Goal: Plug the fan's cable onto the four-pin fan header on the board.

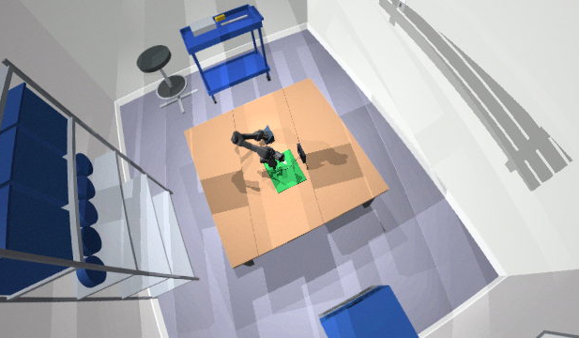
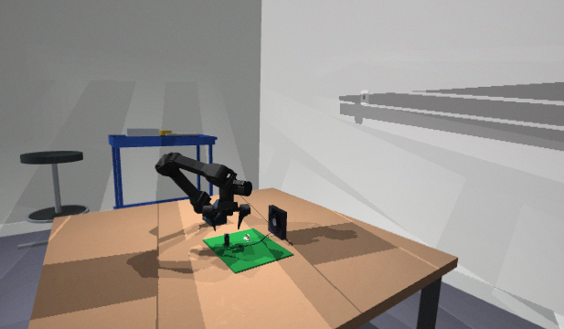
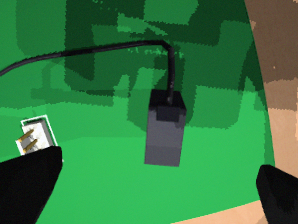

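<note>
Top view: the green board (image 1: pixel 296 177) (image 2: pixel 245 260) (image 3: pixel 200 200) lies well in from every edge of the bench (image 1: pixel 289 225) (image 2: pixel 282 292) (image 3: pixel 286 125), the fan (image 1: pixel 301 153) (image 2: pixel 277 222) just beside it.

Exterior view: the end effector (image 2: pixel 227 228) hangs wide and empty above the plug (image 2: pixel 227 239) (image 3: pixel 165 135), which stands on the board, apart from the header (image 2: pixel 247 238) (image 3: pixel 37 136).

Wrist view: the plug looks light and rigid, its smooth sides perhaps slippery; pinch those flanks low. The cable (image 3: pixel 75 51) (image 2: pixel 256 243) seems limp, likely to tug; the header's thin pins could bend.

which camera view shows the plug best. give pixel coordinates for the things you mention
The wrist view: the plug (image 3: pixel 165 135) (image 2: pixel 227 239) is large, unobstructed, its cable (image 3: pixel 80 52) plain. The exterior view shows it as a small dark block on the board (image 2: pixel 251 260). In the top view I can't make it out.
</note>
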Controlling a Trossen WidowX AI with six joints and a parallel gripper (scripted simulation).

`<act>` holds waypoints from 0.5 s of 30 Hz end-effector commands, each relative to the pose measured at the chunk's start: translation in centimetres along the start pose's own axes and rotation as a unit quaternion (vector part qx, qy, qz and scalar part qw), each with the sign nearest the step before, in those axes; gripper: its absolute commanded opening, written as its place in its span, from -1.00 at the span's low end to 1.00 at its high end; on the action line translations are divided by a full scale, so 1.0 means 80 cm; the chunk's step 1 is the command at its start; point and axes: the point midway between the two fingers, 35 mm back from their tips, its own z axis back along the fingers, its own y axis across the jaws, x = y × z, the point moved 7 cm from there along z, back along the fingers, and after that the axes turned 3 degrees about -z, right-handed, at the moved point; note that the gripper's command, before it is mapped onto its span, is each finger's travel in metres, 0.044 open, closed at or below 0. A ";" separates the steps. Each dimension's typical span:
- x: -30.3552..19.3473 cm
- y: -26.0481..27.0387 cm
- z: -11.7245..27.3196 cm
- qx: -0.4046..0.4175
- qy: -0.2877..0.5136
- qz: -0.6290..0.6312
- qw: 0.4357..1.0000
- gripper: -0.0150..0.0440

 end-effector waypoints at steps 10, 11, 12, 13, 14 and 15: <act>0.000 0.001 -0.028 -0.003 -0.001 0.005 1.000 1.00; 0.000 0.000 -0.030 -0.003 -0.001 0.005 1.000 1.00; 0.000 0.000 -0.032 -0.003 -0.001 0.005 1.000 1.00; 0.000 0.000 -0.034 -0.003 -0.001 0.004 1.000 1.00; 0.000 0.000 -0.036 -0.003 -0.001 0.004 1.000 1.00; 0.000 0.000 -0.038 -0.003 -0.001 0.004 1.000 1.00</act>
